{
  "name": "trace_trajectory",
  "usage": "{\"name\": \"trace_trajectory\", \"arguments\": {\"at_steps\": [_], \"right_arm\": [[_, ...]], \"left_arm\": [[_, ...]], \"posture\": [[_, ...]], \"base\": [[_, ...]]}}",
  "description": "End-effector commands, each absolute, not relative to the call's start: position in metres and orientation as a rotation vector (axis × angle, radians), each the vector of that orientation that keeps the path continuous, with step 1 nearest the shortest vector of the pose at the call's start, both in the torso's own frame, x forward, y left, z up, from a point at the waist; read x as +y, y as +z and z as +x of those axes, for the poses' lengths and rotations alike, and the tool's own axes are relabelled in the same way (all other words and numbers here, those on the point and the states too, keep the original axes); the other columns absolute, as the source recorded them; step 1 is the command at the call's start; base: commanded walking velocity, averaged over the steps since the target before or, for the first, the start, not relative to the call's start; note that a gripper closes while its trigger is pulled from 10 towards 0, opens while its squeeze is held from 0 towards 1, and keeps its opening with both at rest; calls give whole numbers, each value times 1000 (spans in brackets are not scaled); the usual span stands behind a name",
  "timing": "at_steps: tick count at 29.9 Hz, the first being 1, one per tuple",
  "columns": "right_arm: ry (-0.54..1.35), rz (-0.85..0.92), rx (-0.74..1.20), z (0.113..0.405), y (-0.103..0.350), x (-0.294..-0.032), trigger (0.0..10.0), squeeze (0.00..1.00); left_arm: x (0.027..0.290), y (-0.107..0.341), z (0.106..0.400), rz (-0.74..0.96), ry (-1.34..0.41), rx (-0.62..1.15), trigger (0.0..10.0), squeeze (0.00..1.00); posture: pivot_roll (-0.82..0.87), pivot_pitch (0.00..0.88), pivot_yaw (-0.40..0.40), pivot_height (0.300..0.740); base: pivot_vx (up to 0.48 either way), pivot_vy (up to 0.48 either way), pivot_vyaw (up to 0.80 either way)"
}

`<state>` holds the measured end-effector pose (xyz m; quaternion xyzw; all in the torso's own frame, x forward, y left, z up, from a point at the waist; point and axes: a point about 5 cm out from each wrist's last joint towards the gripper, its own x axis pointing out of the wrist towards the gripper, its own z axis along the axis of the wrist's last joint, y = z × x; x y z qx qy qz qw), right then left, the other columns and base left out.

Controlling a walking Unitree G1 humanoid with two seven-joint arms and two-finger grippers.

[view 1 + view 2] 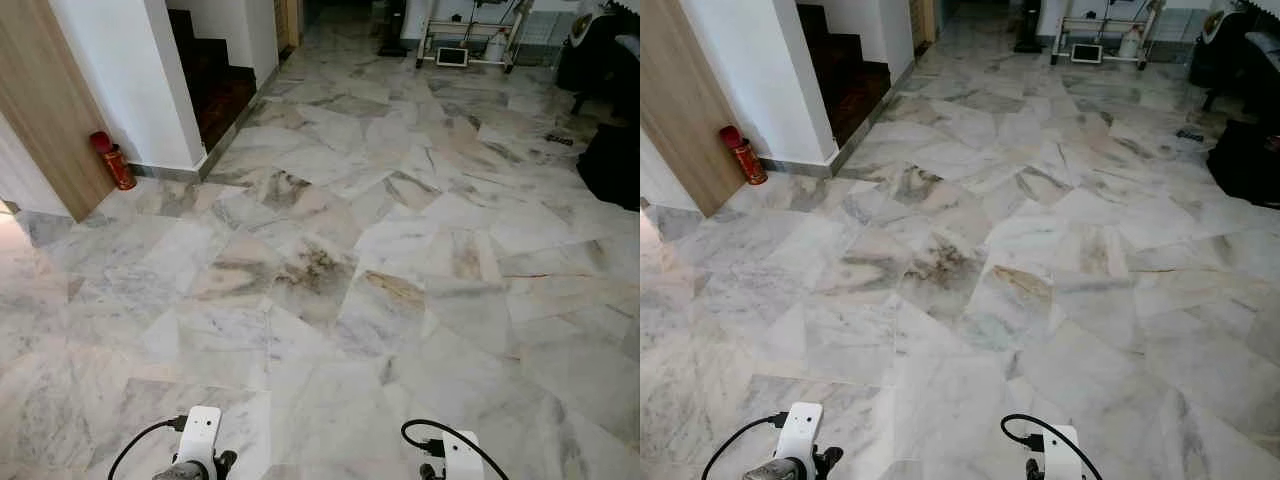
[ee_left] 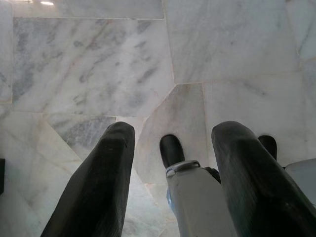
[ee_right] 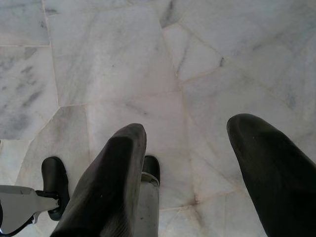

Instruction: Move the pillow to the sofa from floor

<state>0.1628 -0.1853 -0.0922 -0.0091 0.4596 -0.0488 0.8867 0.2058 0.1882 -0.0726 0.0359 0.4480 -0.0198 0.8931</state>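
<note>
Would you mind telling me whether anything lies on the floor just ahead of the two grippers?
Nothing visible does: bare marble floor lies ahead of the left gripper and right gripper, both open. No pillow or sofa can be made out.

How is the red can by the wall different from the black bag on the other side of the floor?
The red can is small, slim and upright at the wooden panel on the robot's left. The black bag is bulky, dark and slumped on the right. Both sit on the marble floor.
</note>
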Motion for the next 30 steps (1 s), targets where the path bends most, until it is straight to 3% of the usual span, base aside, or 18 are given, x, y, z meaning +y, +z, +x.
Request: {"name": "trace_trajectory", "arguments": {"at_steps": [1, 30], "right_arm": [[-273, 236, 883, 179, -80, -219, 10000, 0], [-279, 232, 894, 178, -80, -220, 10000, 0]], "left_arm": [[197, -73, 206, 35, 6, 1001, 10000, 0], [198, -73, 205, 29, 21, 1003, 10000, 0]], "posture": [[-101, 62, -8, 740], [-98, 64, -10, 740]], "base": [[0, 0, 0], [0, 0, 0]]}}
